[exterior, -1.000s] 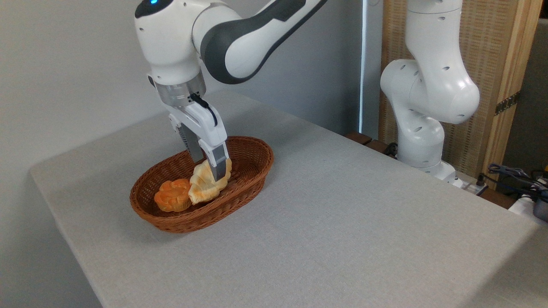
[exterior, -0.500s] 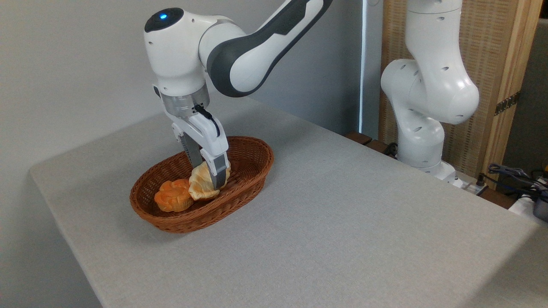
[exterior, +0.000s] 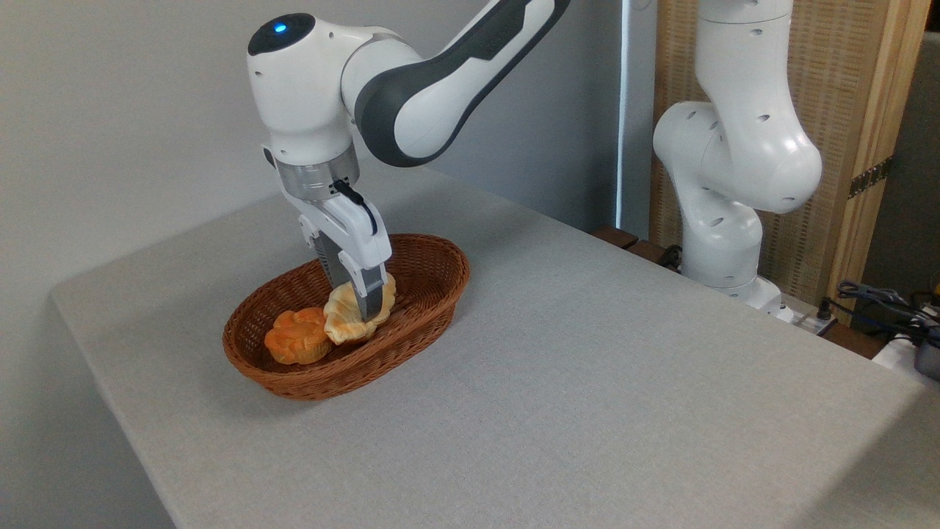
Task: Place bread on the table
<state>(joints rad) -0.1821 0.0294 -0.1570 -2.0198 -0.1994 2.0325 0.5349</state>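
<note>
The pale cream-golden bread [exterior: 344, 325] lies inside the brown wicker basket [exterior: 440, 257], leaning against a round orange bun [exterior: 297, 336]. My gripper [exterior: 358, 305] reaches down into the basket and is closing around the bread's upper half, one finger in front of the loaf and one behind it. The bread still rests in the basket. The light grey table [exterior: 587, 382] carries the basket at its left part.
The arm's white base [exterior: 727, 184] stands at the back right, beyond the table's far edge. Cables and a device [exterior: 896, 316] lie at the far right. A wooden panel [exterior: 844, 110] rises behind the base.
The gripper came down over the bread and its fingers began to draw together around the loaf. The bread shifted slightly and is not yet pinched.
</note>
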